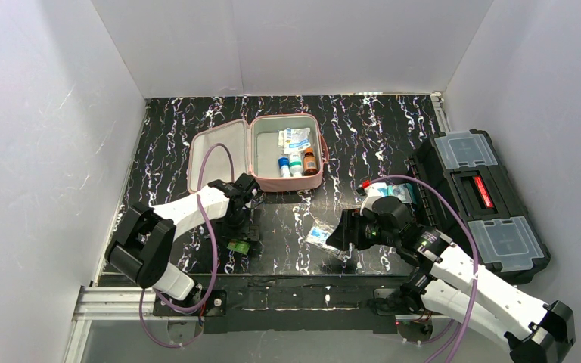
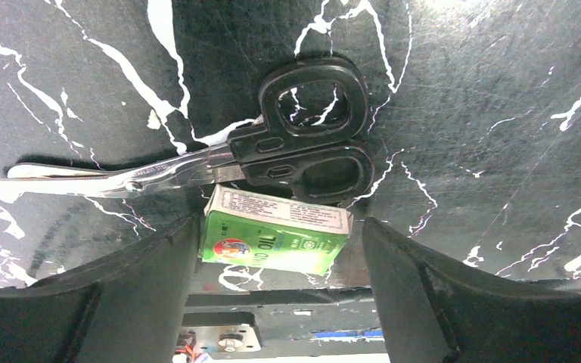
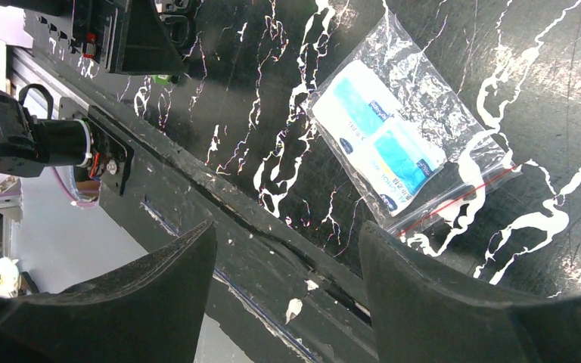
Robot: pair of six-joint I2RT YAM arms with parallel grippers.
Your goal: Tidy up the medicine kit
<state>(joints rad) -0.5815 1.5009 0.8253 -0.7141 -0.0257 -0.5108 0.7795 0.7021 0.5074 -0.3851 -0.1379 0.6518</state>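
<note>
We find the medicine kit [image 1: 291,184] lying open at the middle rear of the black marbled table [image 1: 363,128], lid folded out to the left. Its tray holds small bottles and packets, whose labels are too small to read. Bare table lies between its front wall and the right arm. The left gripper [image 2: 278,227] stands low at the near left with its fingers spread either side of a small green box [image 2: 272,242]; a gap shows at the right finger, and we cannot tell whether the left one touches. The box lies close to the table's near edge, and its far side is tight against the black handles of the scissors [image 2: 219,162], whose blades point away to one side. It bears a round red emblem and fine print we cannot make out. The right gripper [image 3: 287,234] hangs spread and empty above the table. A clear zip bag [image 3: 393,136] lies just beyond it, holding blue-and-white packets with dark oval logos whose wording is illegible. A black toolbox [image 1: 484,200] occupies the right edge beside the wall, with a red strip under its handle. Open table separates the two grippers.
</note>
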